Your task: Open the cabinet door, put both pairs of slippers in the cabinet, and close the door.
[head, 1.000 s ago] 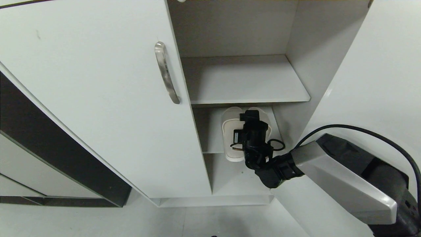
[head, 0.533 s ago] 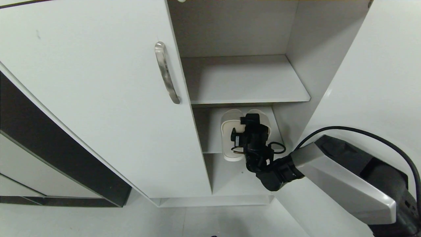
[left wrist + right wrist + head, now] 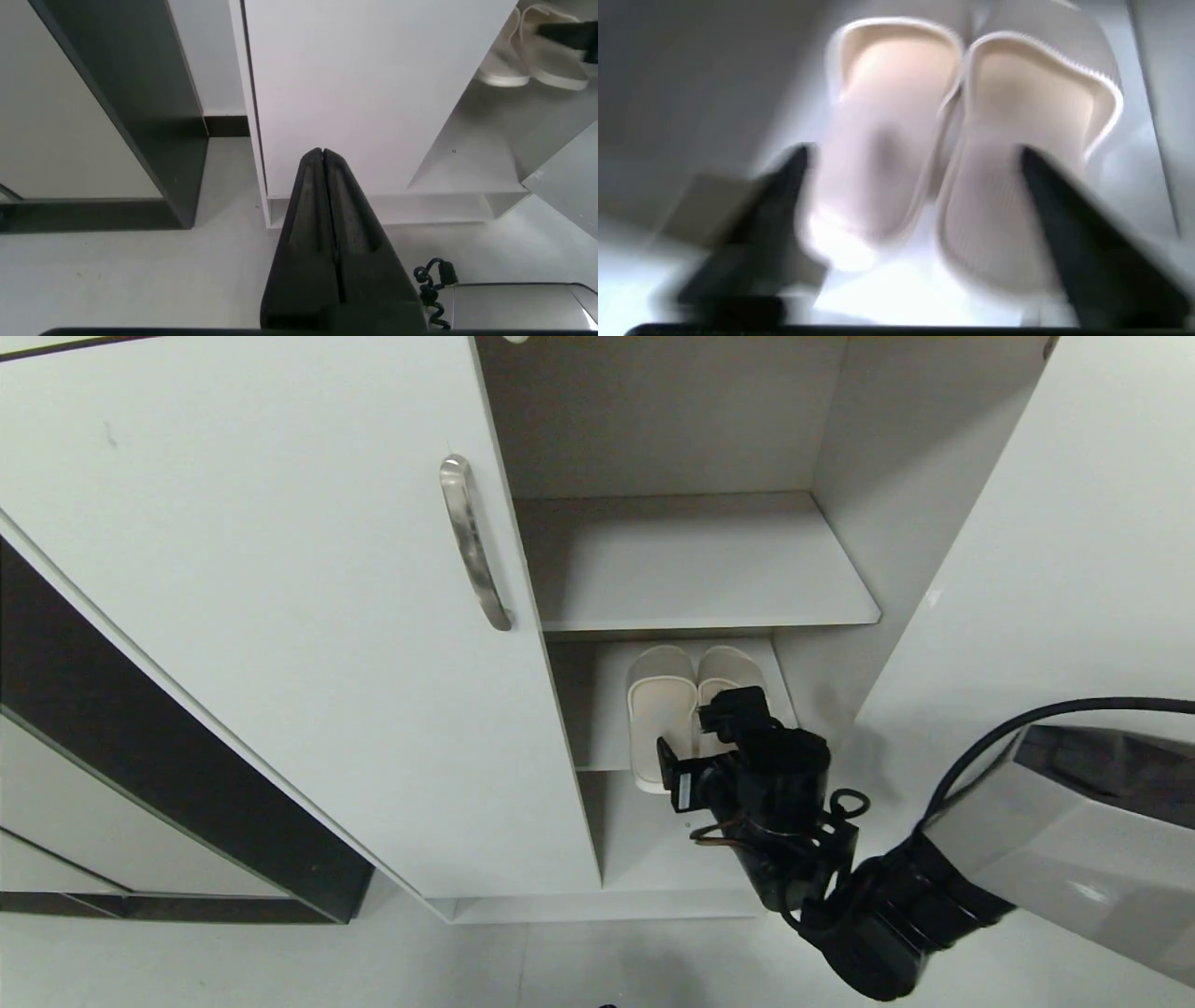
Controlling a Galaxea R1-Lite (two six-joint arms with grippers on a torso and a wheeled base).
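White cabinet [image 3: 691, 560] shelving is facing the robot, its right door [image 3: 1074, 551] standing open. Since a second ago the right claw [image 3: 702, 744] is pulling back toward the near side, wide open and empty, leaving the slippers [image 3: 684, 705] lying side by side on the lower shelf [image 3: 597, 728]. One pair looks stowed; the door is waiting. Up close, the right wrist view is framing the pair between spread fingers [image 3: 757, 252]. Only the left wrist view is showing the left claw [image 3: 322, 215], pressed shut on nothing, hanging above the floor [image 3: 140, 271] near the cabinet's base.

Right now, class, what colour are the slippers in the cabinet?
Cream white slippers; clearest in the head view.
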